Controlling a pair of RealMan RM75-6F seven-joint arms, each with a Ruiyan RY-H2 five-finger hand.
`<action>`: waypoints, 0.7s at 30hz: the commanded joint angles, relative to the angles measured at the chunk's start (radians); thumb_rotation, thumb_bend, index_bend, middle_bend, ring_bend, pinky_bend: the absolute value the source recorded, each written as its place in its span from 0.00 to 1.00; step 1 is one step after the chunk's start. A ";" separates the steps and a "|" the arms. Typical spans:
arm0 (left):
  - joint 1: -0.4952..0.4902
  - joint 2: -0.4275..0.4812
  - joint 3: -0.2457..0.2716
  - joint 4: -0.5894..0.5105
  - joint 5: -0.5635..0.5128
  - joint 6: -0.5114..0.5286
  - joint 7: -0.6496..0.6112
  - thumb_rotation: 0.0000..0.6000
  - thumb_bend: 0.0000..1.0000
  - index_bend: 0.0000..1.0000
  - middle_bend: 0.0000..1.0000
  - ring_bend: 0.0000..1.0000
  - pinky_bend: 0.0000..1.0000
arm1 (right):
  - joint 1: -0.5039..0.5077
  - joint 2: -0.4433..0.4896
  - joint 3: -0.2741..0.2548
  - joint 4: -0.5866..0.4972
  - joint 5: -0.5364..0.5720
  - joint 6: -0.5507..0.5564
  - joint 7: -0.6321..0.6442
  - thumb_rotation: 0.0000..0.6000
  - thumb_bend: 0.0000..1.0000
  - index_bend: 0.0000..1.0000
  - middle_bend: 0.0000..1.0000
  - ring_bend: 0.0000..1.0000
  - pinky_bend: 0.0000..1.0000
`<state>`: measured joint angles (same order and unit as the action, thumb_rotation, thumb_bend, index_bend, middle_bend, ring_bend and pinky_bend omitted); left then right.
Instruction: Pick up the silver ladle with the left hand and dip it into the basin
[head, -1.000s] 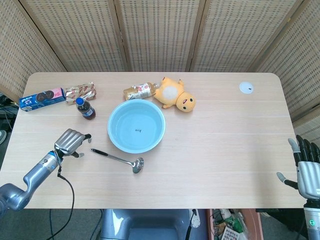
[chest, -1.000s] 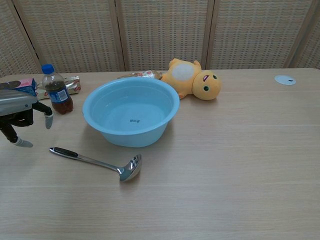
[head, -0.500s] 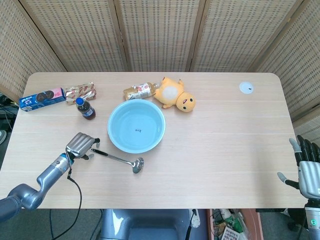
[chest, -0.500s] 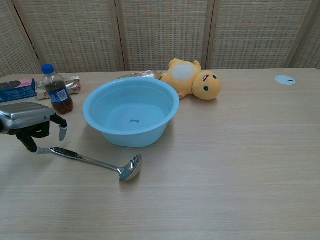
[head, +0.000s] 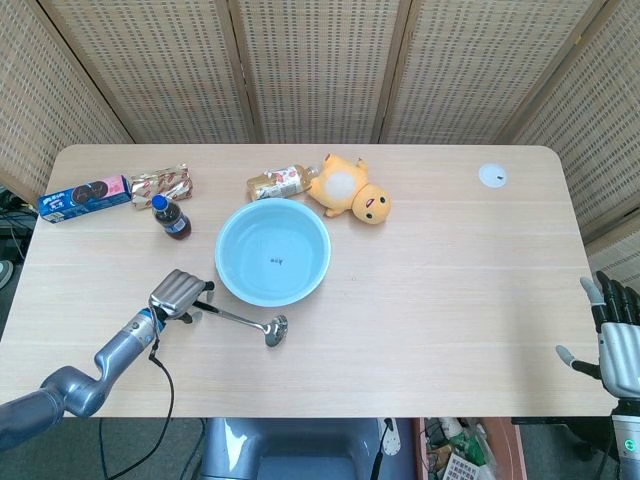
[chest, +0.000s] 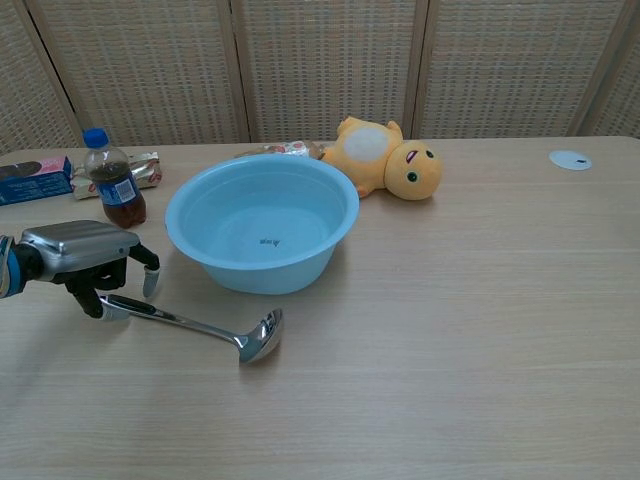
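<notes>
The basin is light blue. The ladle is silver with a black handle. The toy is yellow, the bottle cap blue, the table pale wood.

Light wooden table bears: blue basin, silver ladle, cola bottle, cookie box, snack packs, plush toy, white disc.
</notes>
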<state>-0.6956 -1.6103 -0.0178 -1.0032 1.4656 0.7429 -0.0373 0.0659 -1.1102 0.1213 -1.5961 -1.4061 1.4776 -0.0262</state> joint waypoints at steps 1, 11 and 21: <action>-0.003 -0.004 0.001 0.001 -0.007 -0.005 0.008 1.00 0.31 0.47 1.00 1.00 1.00 | 0.000 0.000 0.000 0.001 0.001 -0.001 0.001 1.00 0.00 0.00 0.00 0.00 0.00; -0.019 -0.020 0.001 0.004 -0.048 -0.051 0.033 1.00 0.33 0.47 1.00 1.00 1.00 | 0.003 0.001 0.000 0.004 0.004 -0.007 0.009 1.00 0.00 0.00 0.00 0.00 0.00; -0.036 -0.024 0.013 0.002 -0.074 -0.093 0.090 1.00 0.34 0.61 1.00 1.00 1.00 | 0.001 0.002 0.002 0.006 0.008 -0.004 0.016 1.00 0.00 0.00 0.00 0.00 0.00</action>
<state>-0.7298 -1.6343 -0.0077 -0.9997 1.3974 0.6556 0.0400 0.0673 -1.1087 0.1235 -1.5901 -1.3973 1.4734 -0.0115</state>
